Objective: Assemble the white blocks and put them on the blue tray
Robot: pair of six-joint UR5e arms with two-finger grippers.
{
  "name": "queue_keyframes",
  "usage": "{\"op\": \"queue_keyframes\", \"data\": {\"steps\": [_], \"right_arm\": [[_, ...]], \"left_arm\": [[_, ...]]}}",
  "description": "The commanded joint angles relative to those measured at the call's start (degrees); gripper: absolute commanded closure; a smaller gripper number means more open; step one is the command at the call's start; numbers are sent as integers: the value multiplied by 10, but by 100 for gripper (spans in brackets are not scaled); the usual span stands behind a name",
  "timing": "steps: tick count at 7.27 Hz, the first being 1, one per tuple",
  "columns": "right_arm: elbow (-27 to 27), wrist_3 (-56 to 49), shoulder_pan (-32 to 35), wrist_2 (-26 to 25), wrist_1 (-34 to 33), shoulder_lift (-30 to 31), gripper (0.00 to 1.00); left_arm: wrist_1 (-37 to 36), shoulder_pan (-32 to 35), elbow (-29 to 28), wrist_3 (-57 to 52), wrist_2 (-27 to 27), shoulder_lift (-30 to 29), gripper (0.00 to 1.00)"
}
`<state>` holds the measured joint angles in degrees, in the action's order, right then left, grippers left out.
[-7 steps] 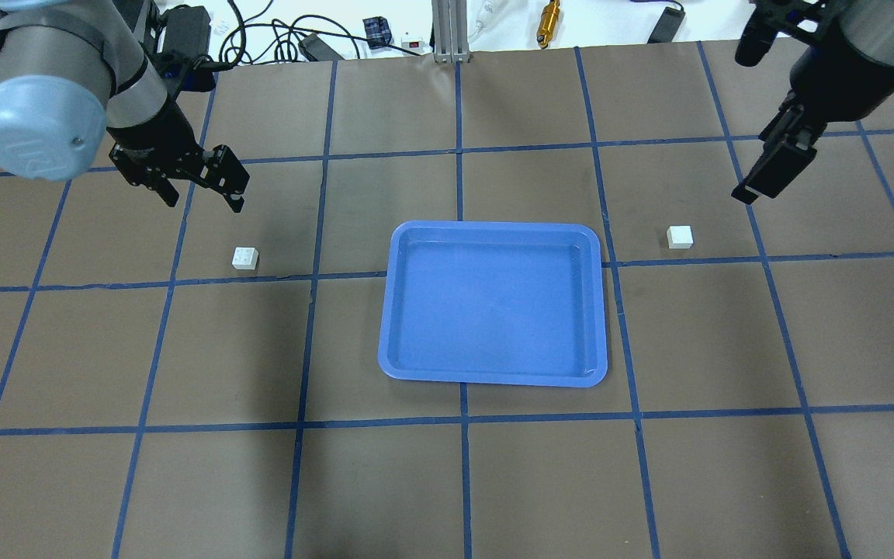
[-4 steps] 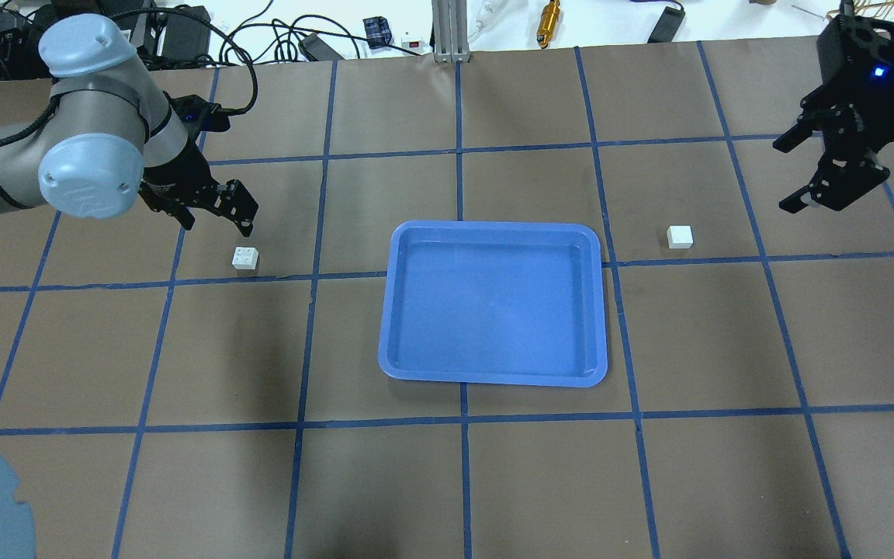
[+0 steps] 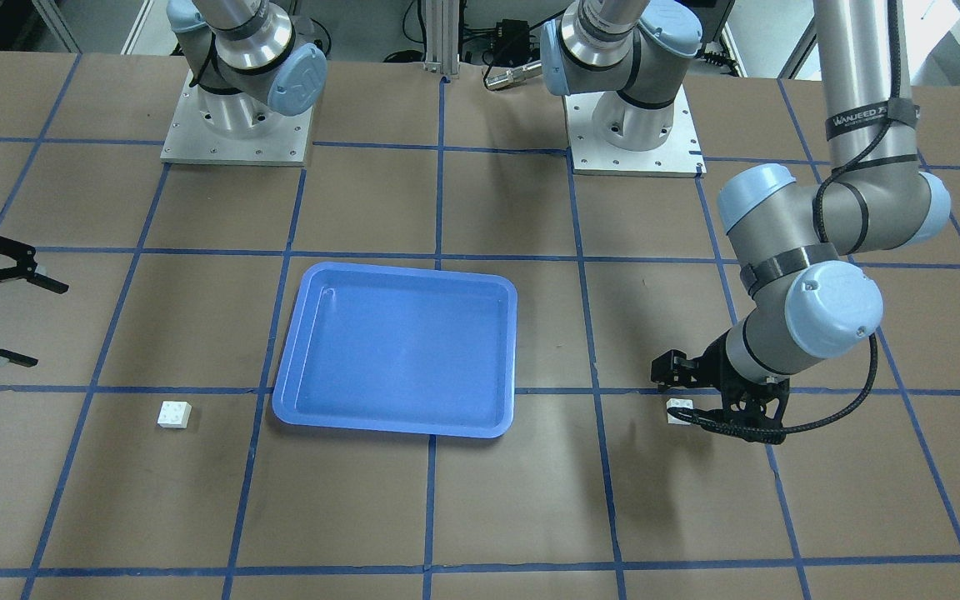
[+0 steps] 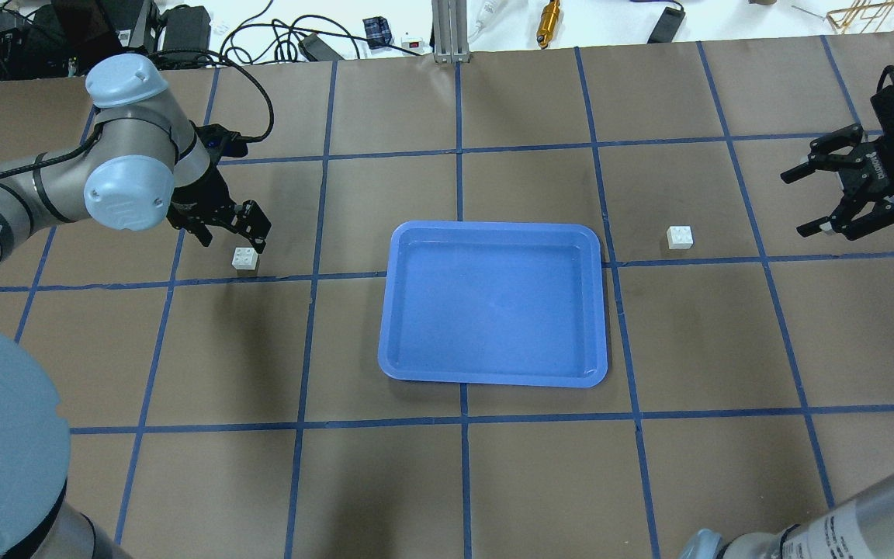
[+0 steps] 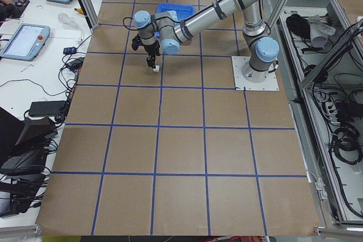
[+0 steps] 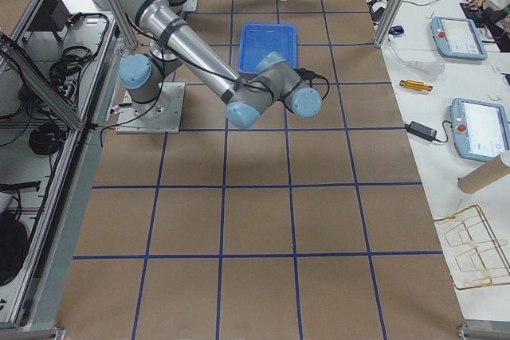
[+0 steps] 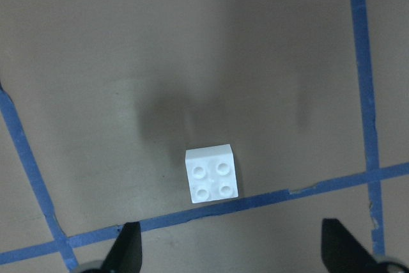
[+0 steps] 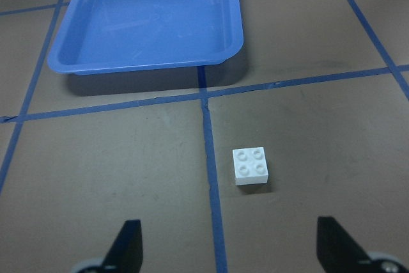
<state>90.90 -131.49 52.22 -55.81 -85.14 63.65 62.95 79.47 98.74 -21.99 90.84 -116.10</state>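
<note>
Hovering low over the table, the left gripper (image 4: pixel 231 233) is seen to have come down and forward since the earlier overhead pictures. Its black fingers (image 7: pixel 124 250) are now spread wide just behind the left white brick (image 4: pixel 245 258), a small square plastic piece with four round studs facing up. The brick is not touched and nothing is held. In the left wrist view the brick lies ahead of the two fingertips and between their lines, just beside a blue tape line.

The right gripper (image 4: pixel 804 202) has been swung outward toward the table's right edge and turned, so that its fully parted fingers now point back across the table. It is empty and well apart from the right white brick (image 4: pixel 680 237), a matching studded plastic square that lies stud side up just beyond a tape line.

Neither brick has been shifted, and the two remain unjoined. The shallow rectangular blue plastic tray (image 4: pixel 493 310), with rounded corners and a raised rim, is found where it was, between the bricks and holding nothing.

The table (image 4: pixel 540 481) is covered with brown paper and is divided into squares by blue tape. Along its far edge black cables and adaptors (image 4: pixel 183 27), an aluminium post (image 4: pixel 447 31) and a brass-coloured cylinder (image 4: pixel 548 19) are seen on a white bench. In the side views handheld control tablets (image 6: pixel 466 37), a cardboard tube (image 6: pixel 486 173) and a wire rack (image 6: pixel 470 248) are laid on that bench.
</note>
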Motion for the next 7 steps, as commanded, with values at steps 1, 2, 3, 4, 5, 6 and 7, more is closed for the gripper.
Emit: {"op": "queue_keyframes", "data": {"steps": [1,2,3,4,5,6,7], "right_arm": [[-14,-16,0,65,1,-97,2],[-12,-6,12,90,3,-99,1],[-5,-3,27,104,4,-101,1],[21,-7,39,119,1,-102,1],[50,-10,52,130,-20,-101,0],[66,-5,61,127,-56,-100,0],[65,-3,62,123,-82,-99,1]], "left_arm": [[-14,0,0,-6,0,-27,3],[-14,0,0,-6,1,-35,5],[-14,0,0,-6,1,-38,6],[-14,-1,-1,-6,6,-39,35],[-14,-5,-1,-4,5,-39,72],[-13,-9,-1,-1,4,-39,100],[-13,-12,-2,2,4,-37,100]]}}
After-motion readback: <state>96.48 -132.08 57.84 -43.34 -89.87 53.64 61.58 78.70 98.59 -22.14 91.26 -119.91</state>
